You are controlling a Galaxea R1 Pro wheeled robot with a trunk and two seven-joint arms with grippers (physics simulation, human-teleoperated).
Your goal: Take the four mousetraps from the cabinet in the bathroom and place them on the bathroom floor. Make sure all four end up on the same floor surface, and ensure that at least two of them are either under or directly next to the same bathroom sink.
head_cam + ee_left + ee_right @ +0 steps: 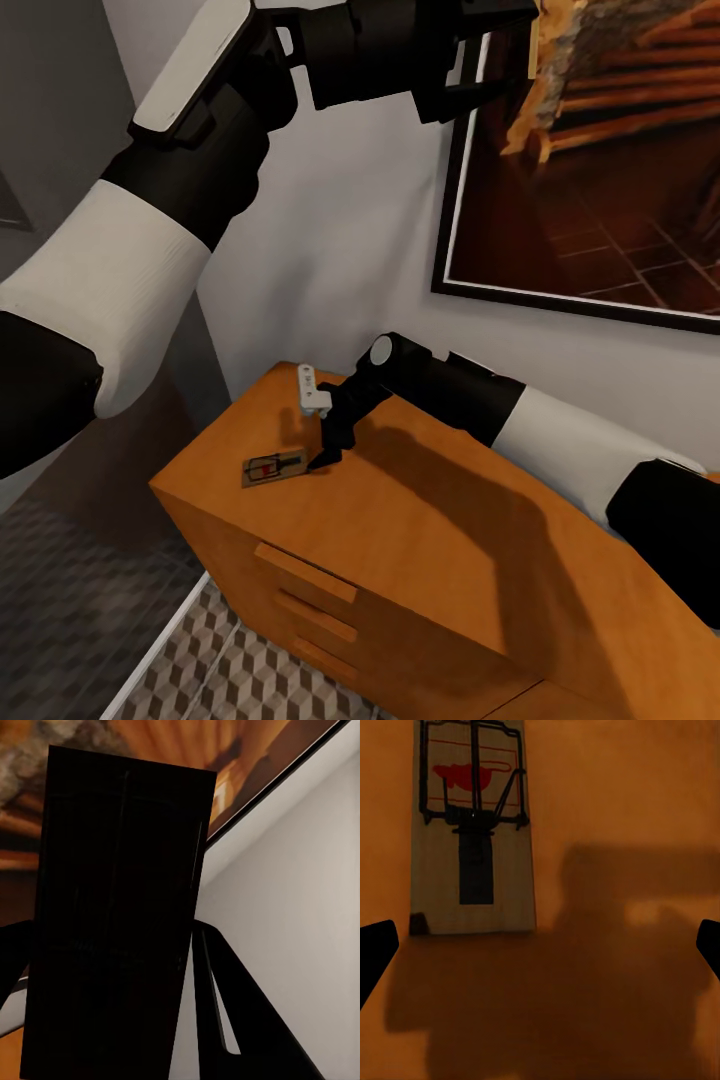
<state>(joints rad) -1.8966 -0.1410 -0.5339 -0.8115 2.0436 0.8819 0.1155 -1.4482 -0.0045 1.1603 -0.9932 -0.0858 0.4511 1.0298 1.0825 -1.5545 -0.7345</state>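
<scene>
Mousetrap [273, 467] flat on cabinet [420, 520] top near its front corner, just beside right fingers [325, 455], spread wide and empty; farther up, left fingers [470, 85] before framed picture [620, 150], state unclear.

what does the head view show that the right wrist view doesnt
Head view alone: the left gripper raised by a framed picture, the cabinet's drawer fronts, and the tiled floor.

Right wrist view alone: the trap's red patch and wire bar close up, with the gripper's shadow on the wood.

Both: one mousetrap flat on the cabinet top, the open right gripper just above it.
</scene>
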